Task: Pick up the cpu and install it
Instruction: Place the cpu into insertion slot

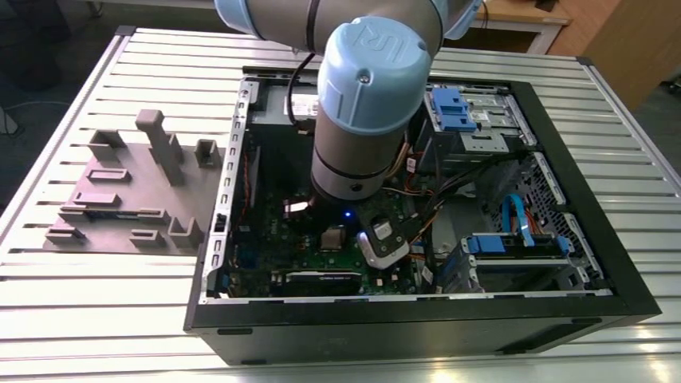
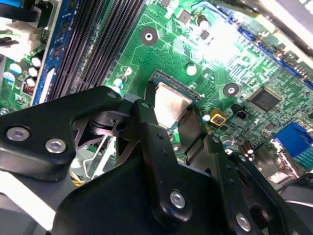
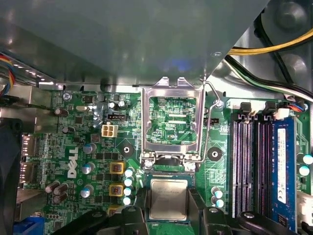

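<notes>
Near the middle of the exterior view, the arm [image 1: 362, 104] reaches down into an open computer case [image 1: 426, 327] lying on a slatted metal table [image 1: 159, 56]. A grey fixture [image 1: 127, 191] of plastic blocks sits on the table toward the exterior view's left, just beside the case. In the second wrist view the gripper [image 2: 171, 105] is narrowed to the width of the cpu [image 2: 171, 100], and its black fingers [image 2: 151, 132] press against two opposite edges of the chip, holding it. The cpu lies flat with its silvery top up, at the square socket [image 3: 168, 170] of the green motherboard [image 3: 83, 147]. Whether it is fully seated there cannot be told. In the first wrist view the socket's hinged metal frame [image 3: 171, 93] is flipped open just beyond the chip, with a wire lever [image 3: 208, 127] running along one side of it. Dark memory slots [image 3: 244, 161] run beside the socket, and the outermost holds a blue module [image 3: 283, 171].
</notes>
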### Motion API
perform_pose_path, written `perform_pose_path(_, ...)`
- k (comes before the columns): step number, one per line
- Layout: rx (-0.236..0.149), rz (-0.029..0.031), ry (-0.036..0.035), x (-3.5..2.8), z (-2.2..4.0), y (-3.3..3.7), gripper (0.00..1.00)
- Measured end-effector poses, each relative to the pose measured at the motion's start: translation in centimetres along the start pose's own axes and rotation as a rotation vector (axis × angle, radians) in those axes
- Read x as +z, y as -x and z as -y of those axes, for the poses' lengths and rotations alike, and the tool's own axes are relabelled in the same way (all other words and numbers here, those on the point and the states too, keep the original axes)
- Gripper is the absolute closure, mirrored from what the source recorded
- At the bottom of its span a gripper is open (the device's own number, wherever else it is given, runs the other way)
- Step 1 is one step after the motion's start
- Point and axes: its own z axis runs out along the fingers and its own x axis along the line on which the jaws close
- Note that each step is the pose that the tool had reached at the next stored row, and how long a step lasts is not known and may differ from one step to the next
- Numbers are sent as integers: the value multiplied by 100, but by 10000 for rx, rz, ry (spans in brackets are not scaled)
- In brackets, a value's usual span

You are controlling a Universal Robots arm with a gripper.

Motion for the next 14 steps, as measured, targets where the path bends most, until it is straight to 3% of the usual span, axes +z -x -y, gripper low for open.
perform_pose_path(4,-219,-19,-7,0,3,0,55)
perform_pose_path(14,-220,-20,-5,1,3,0,54)
